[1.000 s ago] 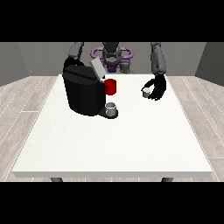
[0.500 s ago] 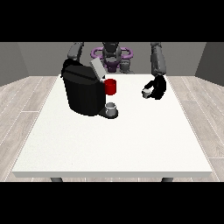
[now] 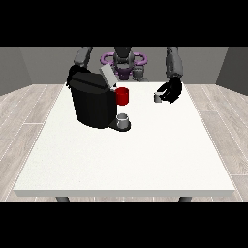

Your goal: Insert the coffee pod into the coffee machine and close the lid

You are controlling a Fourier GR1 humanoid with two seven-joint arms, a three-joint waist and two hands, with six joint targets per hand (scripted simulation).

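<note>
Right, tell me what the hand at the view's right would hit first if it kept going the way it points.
The hand at the view's right points toward the view's left, with the small grey coffee pod at its fingertips. Beyond that, the red cup by the coffee machine seems next in line, though depth is unclear.

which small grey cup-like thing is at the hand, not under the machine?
The coffee pod, right of the red part, against the hand at the view's right. The other grey cup sits at the coffee machine.

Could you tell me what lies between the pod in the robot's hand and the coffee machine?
In the front view, only bare table separates the pod from the red part on the coffee machine.
</note>
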